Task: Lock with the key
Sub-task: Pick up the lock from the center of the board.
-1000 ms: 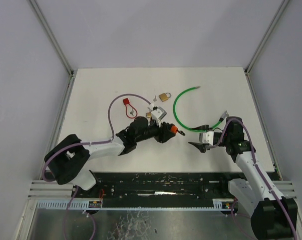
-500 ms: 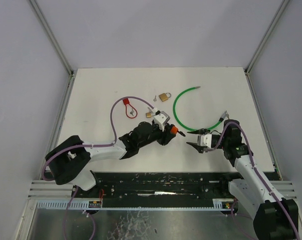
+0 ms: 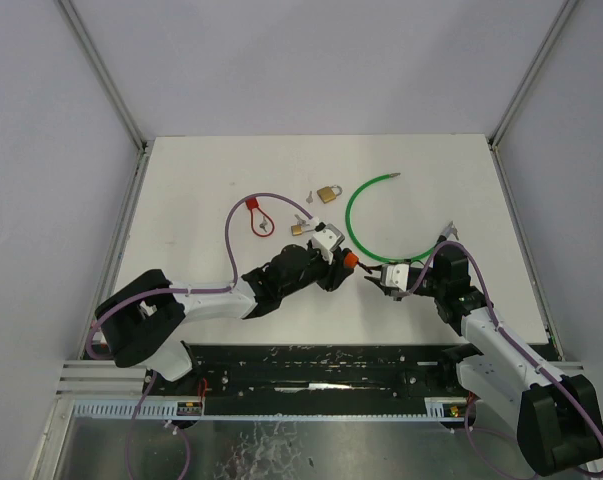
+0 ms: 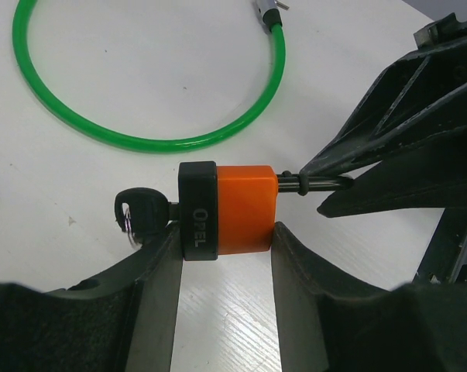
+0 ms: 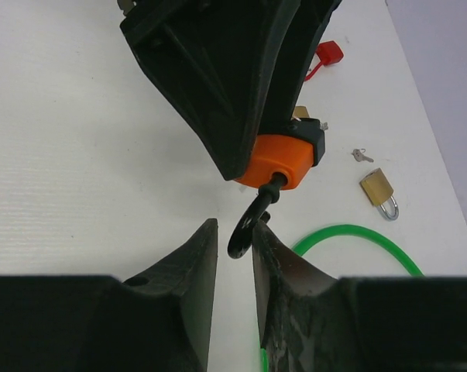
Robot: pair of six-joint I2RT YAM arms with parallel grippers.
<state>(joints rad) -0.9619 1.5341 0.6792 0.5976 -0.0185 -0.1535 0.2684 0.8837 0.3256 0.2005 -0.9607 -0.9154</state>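
1. while your left gripper (image 4: 225,240) is clamped on the flat sides of the orange padlock (image 4: 245,208), the lock hangs well above the table (image 3: 201,180), closer to its near edge than its far one and about midway between its side edges. the key (image 4: 144,211) sits in the end that faces away from your right arm.
2. your right gripper (image 5: 235,229) has a finger on each side of the black shackle (image 4: 322,184). one finger looks to be touching it and a sliver of gap shows at the other. i cannot tell whether it has a grip yet.
3. the shackle is thin and round, so a pinch on its tip alone could slip off, or twist the lock in the left fingers.
4. if you push off the shackle's line, it may bind instead of seating. the lock could also slide back and knock the key head, which lies just beside a left finger.
5. the two grippers are nose to nose, so there is little room to move sideways.
6. the green cable (image 4: 171,145) curves just beyond the lock. the brass padlock (image 3: 328,193), small key (image 5: 362,156) and red tag (image 3: 251,204) lie nearer the far edge, well apart.
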